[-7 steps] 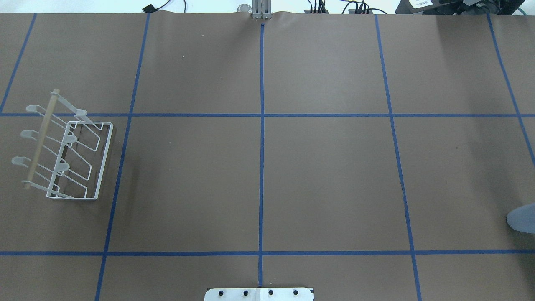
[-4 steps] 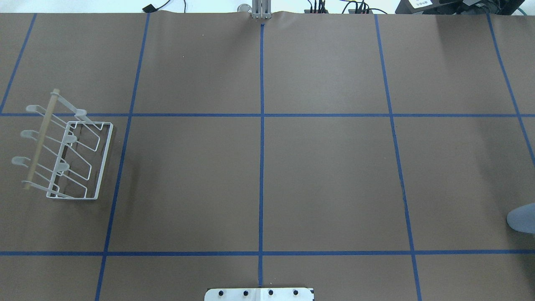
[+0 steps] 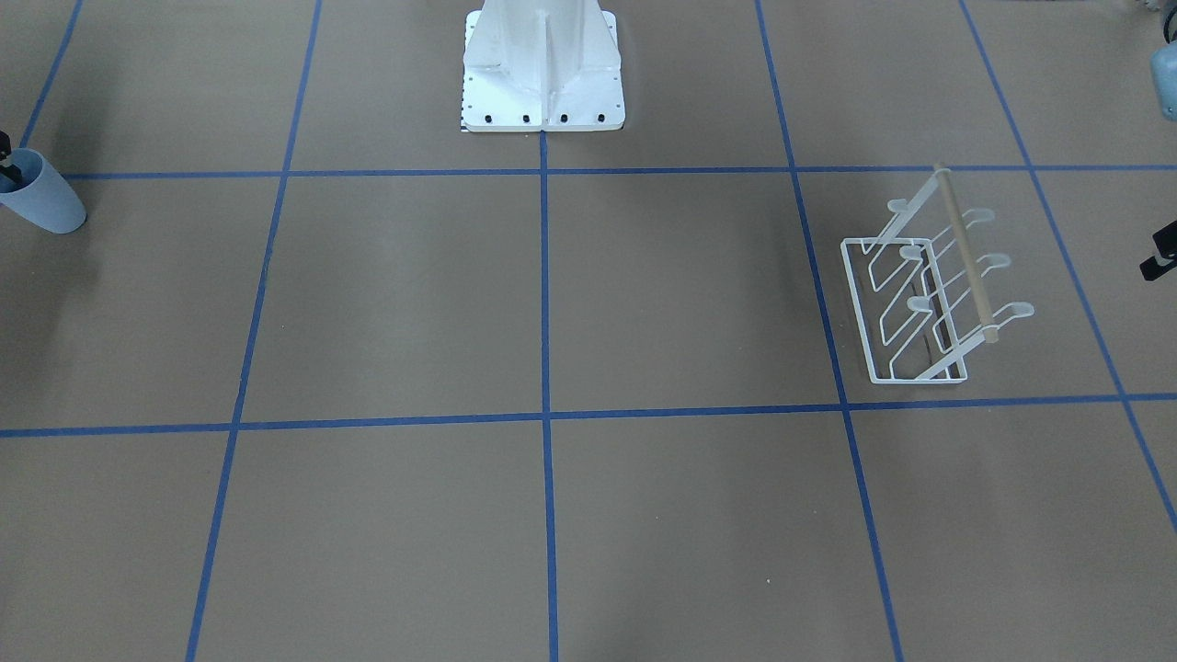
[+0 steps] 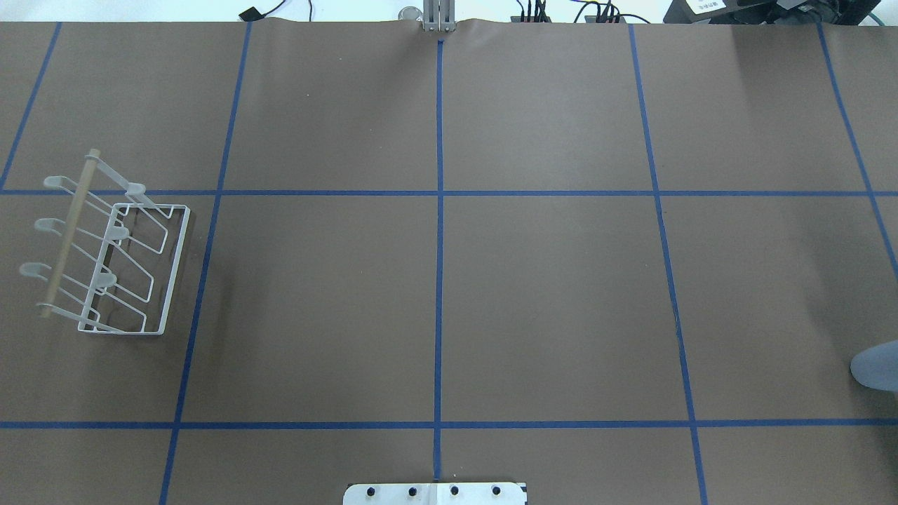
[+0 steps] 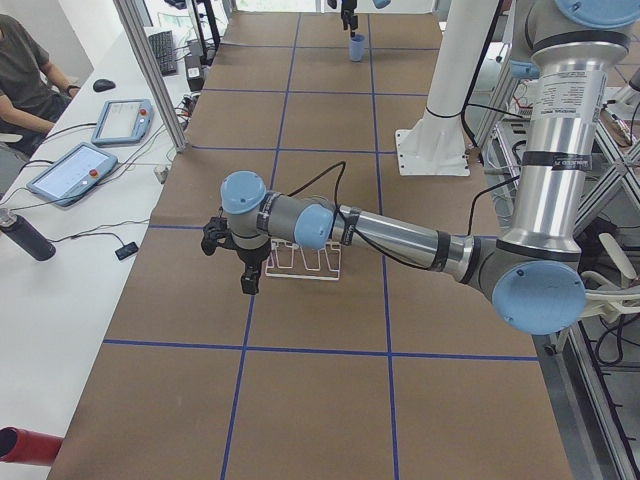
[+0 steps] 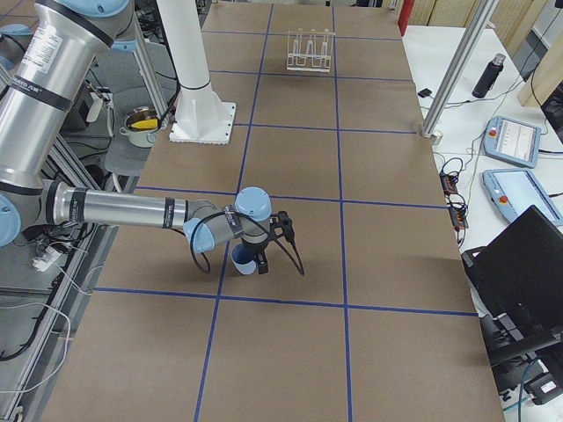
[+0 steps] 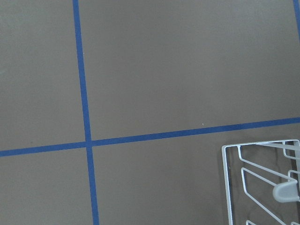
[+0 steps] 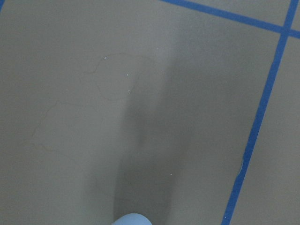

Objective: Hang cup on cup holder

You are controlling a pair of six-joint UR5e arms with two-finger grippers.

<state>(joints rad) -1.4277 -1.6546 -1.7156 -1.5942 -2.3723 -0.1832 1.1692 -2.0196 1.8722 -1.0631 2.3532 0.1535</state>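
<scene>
Two grippers sit well apart: the right gripper (image 6: 257,255) at the rim of the upright cup (image 3: 44,200), seemingly to pinch its wall, the left gripper (image 5: 248,280) near the cup holder (image 3: 965,253); the left one is wide open, while whether the right one has closed cannot be told.

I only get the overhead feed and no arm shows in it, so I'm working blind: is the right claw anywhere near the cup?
Observer: Yes. In the exterior right view the right claw is down at the cup. I cannot tell whether it has closed.
Operator: Any contact visible?
Observer: The front-facing view shows a dark finger at the cup's rim, cut off by the picture's edge.
Operator: And the left arm?
Observer: The exterior left view shows the left claw hanging beside the cup holder, apart from it.
</scene>
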